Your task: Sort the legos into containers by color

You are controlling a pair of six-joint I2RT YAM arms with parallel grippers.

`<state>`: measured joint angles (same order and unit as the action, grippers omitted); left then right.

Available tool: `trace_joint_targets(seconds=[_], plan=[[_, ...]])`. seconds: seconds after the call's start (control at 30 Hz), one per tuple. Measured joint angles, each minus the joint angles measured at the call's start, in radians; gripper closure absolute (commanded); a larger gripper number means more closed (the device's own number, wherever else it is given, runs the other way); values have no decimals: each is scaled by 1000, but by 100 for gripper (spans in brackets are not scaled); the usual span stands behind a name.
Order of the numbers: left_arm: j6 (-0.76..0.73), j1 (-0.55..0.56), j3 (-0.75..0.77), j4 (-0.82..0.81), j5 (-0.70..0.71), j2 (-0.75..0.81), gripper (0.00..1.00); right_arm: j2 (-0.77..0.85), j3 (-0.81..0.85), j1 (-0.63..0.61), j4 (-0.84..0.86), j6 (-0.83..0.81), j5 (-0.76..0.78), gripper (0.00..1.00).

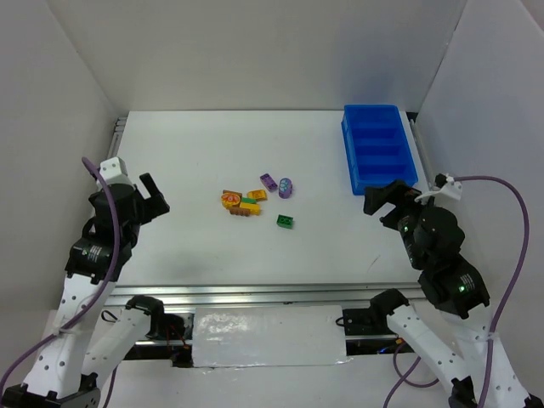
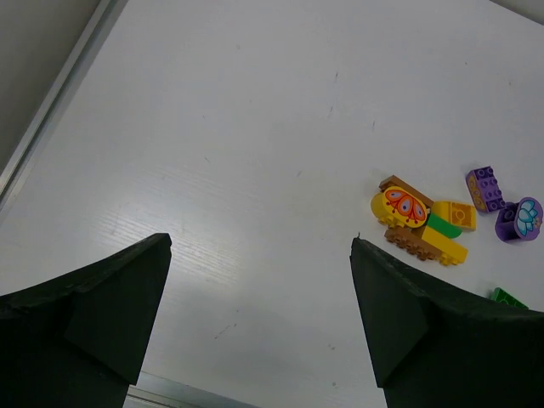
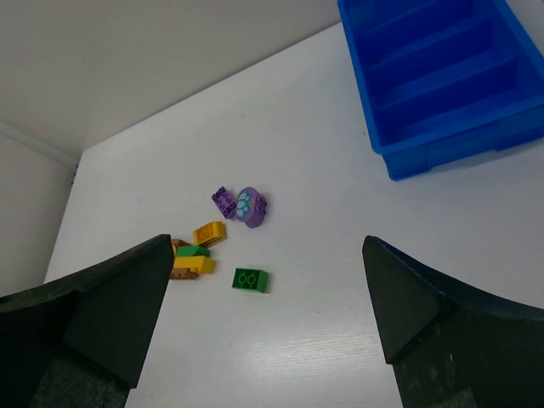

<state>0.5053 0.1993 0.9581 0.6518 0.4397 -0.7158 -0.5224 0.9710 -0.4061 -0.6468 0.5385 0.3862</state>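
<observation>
Table: white, matt, smooth, faint scuffs. Tray: blue plastic, glossy. Legos: hard plastic, slight sheen. Rail at near edge: bare brushed metal. Fingers: matt black, finely textured.

On the white table, tiny plastic toy bricks lay clustered near the middle, one green brick nearest the front; the bright blue four-compartment plastic tray sat well apart, right and farther back

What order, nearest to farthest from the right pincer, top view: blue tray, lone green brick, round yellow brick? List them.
1. Blue tray, just beyond the right pincer.
2. Lone green brick, to its left, mid-table.
3. Round yellow brick, farther left.
</observation>
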Motion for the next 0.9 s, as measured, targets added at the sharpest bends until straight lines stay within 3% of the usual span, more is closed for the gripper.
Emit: trace_joint_targets(seconds=[0.2, 0.4, 0.53, 0.73, 0.9], plan=[[0, 0, 0, 0, 0, 0, 0, 40, 0, 0, 5, -13, -14, 0], [1, 0, 0, 1, 0, 5, 0, -7, -30, 0, 72, -50, -201, 0], [1, -5, 0, 1, -6, 7, 0, -288, 23, -61, 98, -44, -278, 0], [0, -11, 0, -1, -31, 5, 0, -773, 60, -303, 92, 16, -100, 0], [-1, -12, 0, -1, -53, 2, 0, -1048, 169, -372, 81, 48, -37, 0]])
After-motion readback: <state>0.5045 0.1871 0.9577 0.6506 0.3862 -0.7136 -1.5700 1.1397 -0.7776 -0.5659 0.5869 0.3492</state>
